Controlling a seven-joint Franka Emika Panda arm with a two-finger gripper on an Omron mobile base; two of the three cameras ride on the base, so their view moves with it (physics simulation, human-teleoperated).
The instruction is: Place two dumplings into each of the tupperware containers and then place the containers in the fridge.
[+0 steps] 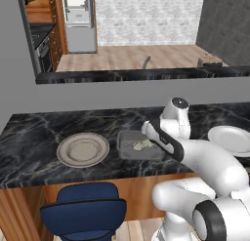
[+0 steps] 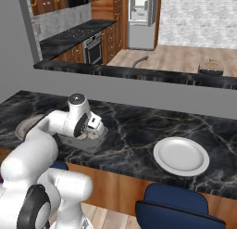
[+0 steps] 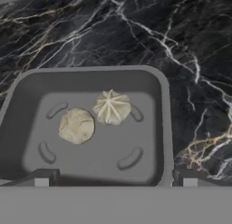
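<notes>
A grey tupperware container point(image 3: 165, 128) rests on the black marble counter with two dumplings inside. One dumpling point(image 3: 76, 125) is a smooth round lump, and the other dumpling point(image 3: 111, 107) is pleated and touches it. My gripper point(image 3: 115, 182) hovers just above the container's near edge, open, its fingertips wide apart with nothing between them. From the base, the container point(image 1: 124, 148) lies beside the round beige plate, with the dumplings point(image 1: 143, 145) under my gripper point(image 1: 149, 136). The right base view has my gripper point(image 2: 94, 130) over the container point(image 2: 90, 145). The fridge point(image 1: 79, 20) stands open, far back across the kitchen.
A round beige plate point(image 1: 83, 150) sits left of the container. A white plate point(image 2: 180, 156) lies further right on the counter. A raised dark ledge point(image 1: 136, 75) runs behind the counter. Blue chairs point(image 1: 83, 210) stand below the counter's front edge.
</notes>
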